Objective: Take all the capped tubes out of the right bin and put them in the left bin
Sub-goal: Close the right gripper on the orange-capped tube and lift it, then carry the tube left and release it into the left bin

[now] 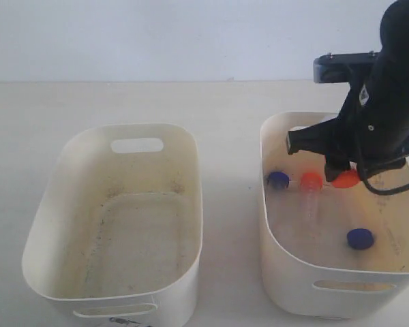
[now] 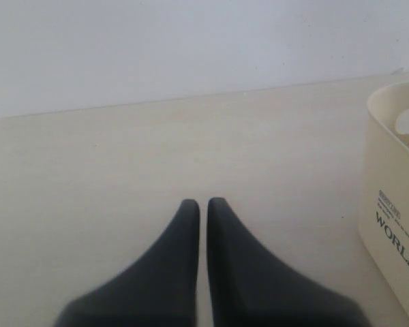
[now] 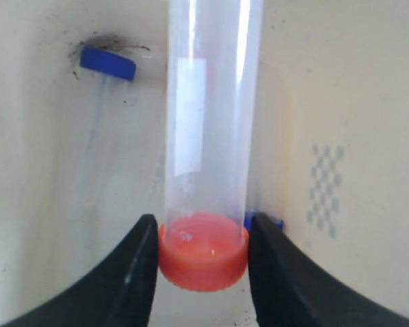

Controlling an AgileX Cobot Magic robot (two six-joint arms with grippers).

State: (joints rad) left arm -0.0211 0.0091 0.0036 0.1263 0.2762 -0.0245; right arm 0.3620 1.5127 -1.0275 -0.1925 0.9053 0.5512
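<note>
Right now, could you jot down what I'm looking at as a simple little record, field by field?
Left bin: no tubes in it
Right bin: four tubes in it
Right claw: closed on the cap of an orange-capped tube, inside the right bin
Loose tubes: second orange cap; two blue caps
Left claw: shut, holding nothing, over the table

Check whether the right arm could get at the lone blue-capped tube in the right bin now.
Probably not yet: the right gripper is shut on an orange-capped tube, so its jaws are taken. The blue-capped tube itself lies uncovered in the right bin.
</note>
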